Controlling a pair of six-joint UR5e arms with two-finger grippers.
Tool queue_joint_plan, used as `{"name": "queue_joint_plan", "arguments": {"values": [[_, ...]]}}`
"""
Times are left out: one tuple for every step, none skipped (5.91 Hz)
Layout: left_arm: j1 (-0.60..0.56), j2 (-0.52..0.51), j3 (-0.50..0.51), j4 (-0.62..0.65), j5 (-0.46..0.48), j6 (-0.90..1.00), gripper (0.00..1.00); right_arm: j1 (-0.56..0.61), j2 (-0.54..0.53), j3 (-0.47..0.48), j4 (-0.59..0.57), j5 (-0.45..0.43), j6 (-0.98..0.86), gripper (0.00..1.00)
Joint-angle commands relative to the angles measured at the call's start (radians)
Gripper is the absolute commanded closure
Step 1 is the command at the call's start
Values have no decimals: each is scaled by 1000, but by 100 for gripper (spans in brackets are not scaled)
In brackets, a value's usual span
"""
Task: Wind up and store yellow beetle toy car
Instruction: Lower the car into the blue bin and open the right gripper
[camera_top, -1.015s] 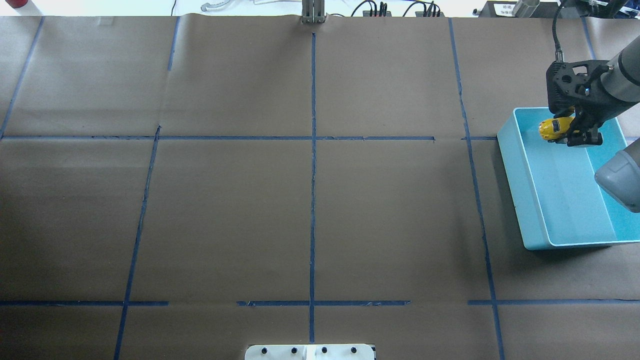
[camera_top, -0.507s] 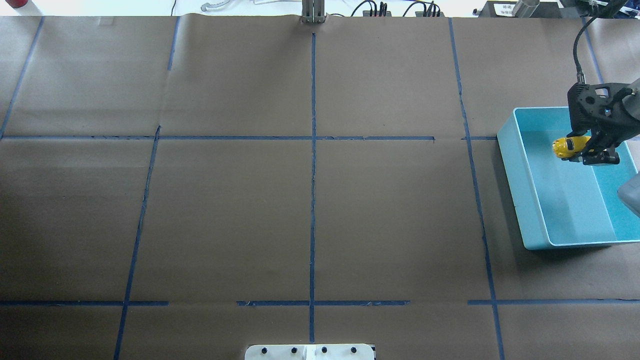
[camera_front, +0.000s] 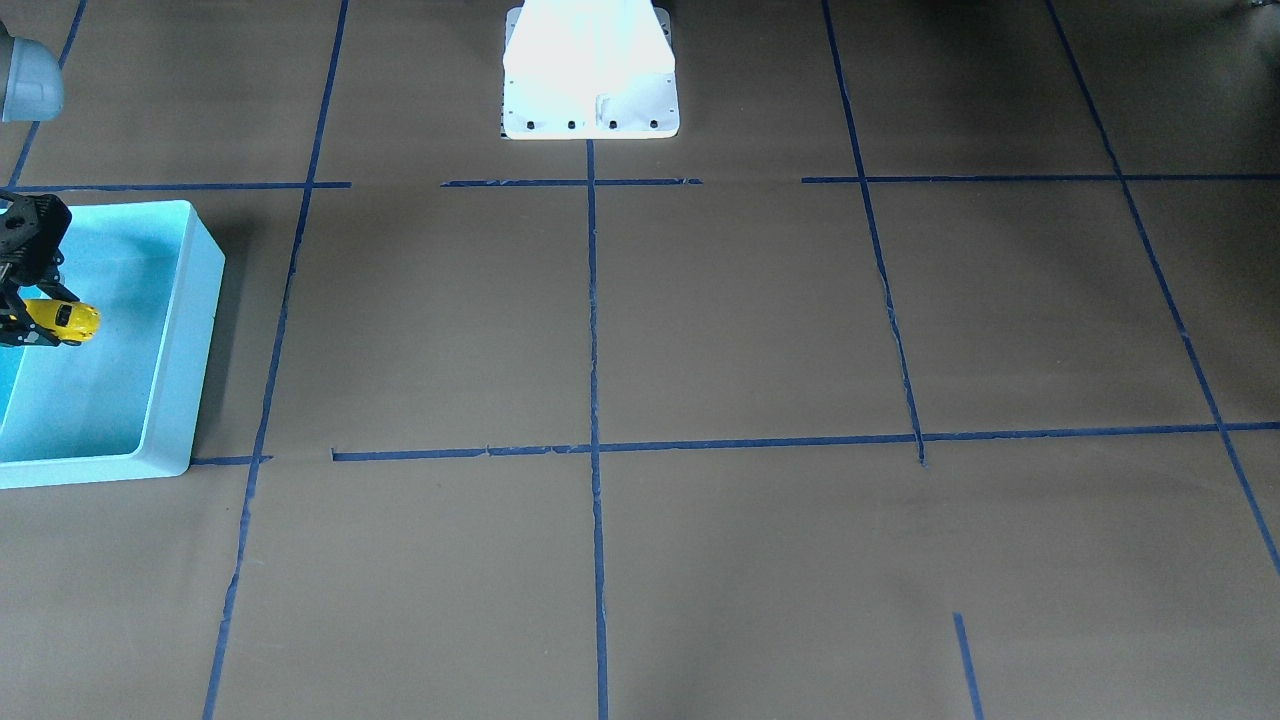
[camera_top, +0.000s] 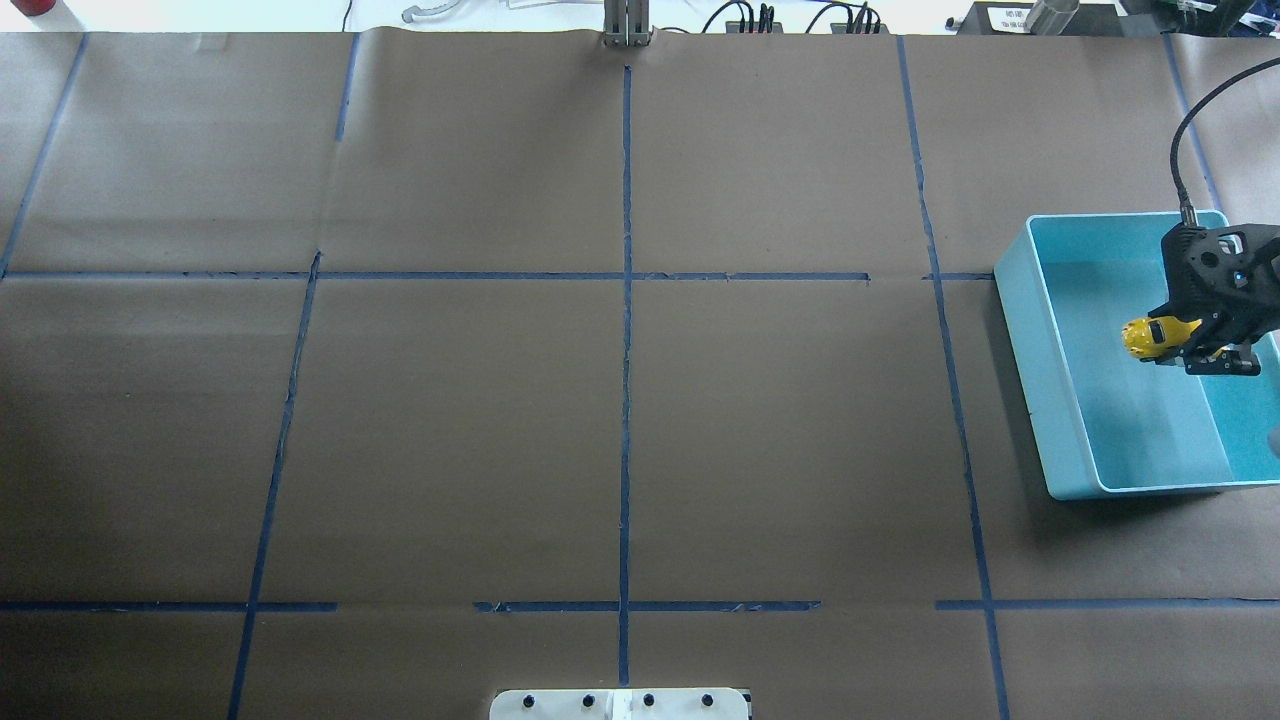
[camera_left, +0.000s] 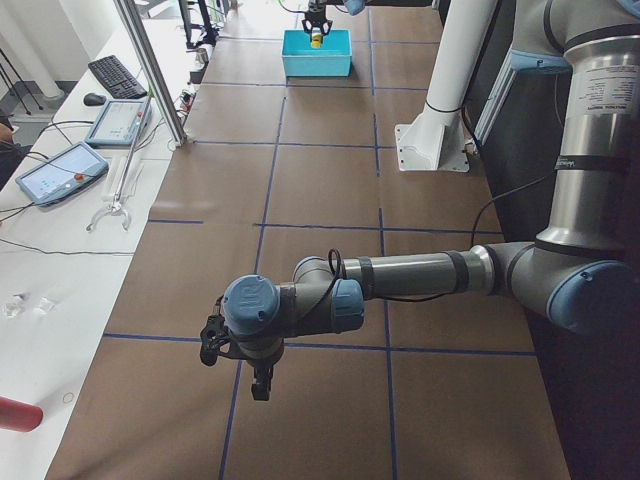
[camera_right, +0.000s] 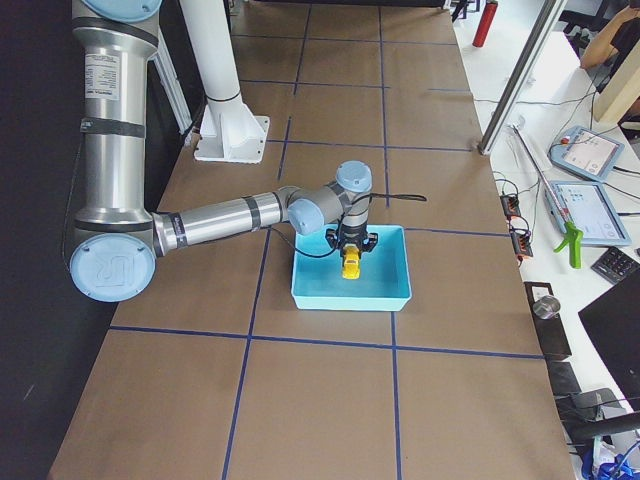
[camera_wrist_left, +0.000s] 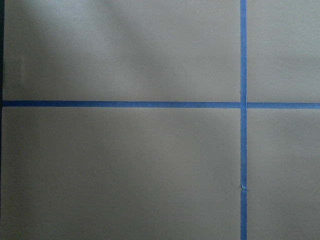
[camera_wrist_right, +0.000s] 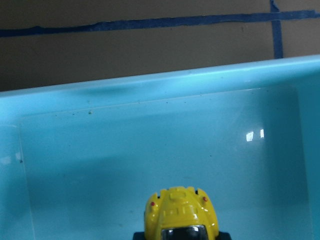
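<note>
Currently the yellow beetle toy car (camera_top: 1150, 337) is held clamped in the right hand (camera_top: 1195, 350), taken by one end, free end sticking out. It is hung inside the outline of the blue bin (camera_top: 1030, 360); contact with the bin floor cannot be confirmed. The car is judged light, rigid and glossy, so slip is possible. The body sides are best gripped, wheels left free. The left hand (camera_left: 262, 385) is parked over bare bench (camera_top: 450, 430); apart or together cannot be told.

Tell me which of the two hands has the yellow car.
The right hand: it grips the yellow beetle toy car over the blue bin. The left hand hangs over taped brown paper, far from both.
</note>
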Motion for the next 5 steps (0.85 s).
{"name": "queue_joint_plan", "arguments": {"values": [[0, -3, 0, -1, 0, 0, 0, -72, -20, -57, 159, -7, 69, 100], [0, -1, 1, -1, 0, 0, 0, -88, -31, -106, 230, -6, 83, 100], [0, -1, 1, -1, 0, 0, 0, -94, -31, -137, 276, -9, 83, 100], [0, -6, 1, -1, 0, 0, 0, -93, -31, -148, 278, -7, 79, 100], [0, -7, 1, -1, 0, -2, 0, -94, -30, -151, 278, -6, 88, 71]]}}
